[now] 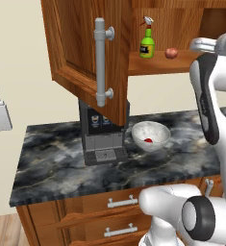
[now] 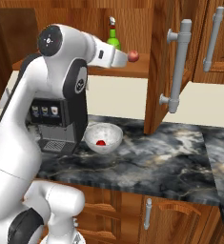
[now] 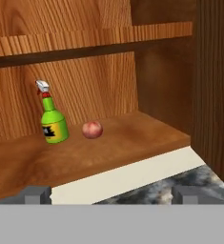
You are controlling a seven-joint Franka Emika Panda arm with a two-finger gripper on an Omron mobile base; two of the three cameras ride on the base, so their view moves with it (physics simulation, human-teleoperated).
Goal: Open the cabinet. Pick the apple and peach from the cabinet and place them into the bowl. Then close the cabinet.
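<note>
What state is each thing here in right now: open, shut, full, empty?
cabinet: both doors open.
peach: on the lower shelf, untouched.
spray bottle: upright beside the peach.
bowl: on the counter, a red fruit inside.
gripper: open, empty, facing the shelf.
drawers: all shut.
coffee machine: under the open left door.

Cream wall (image 1: 18, 67) behind the counter, plain, evenly lit. Dark marbled stone countertop (image 1: 61, 163) lies below and forward of the pincer; pale veins run through it. Black coffee machine (image 1: 102, 137) stands on the counter against the wall, below and left of the pincer. Under the counter, reddish wooden drawers (image 1: 119, 211) with short grey horizontal handles. A strip of wood-plank floor (image 1: 1, 230) shows at far lower left. Green spray bottle (image 3: 53, 121) stands ahead of the pincer.
</note>
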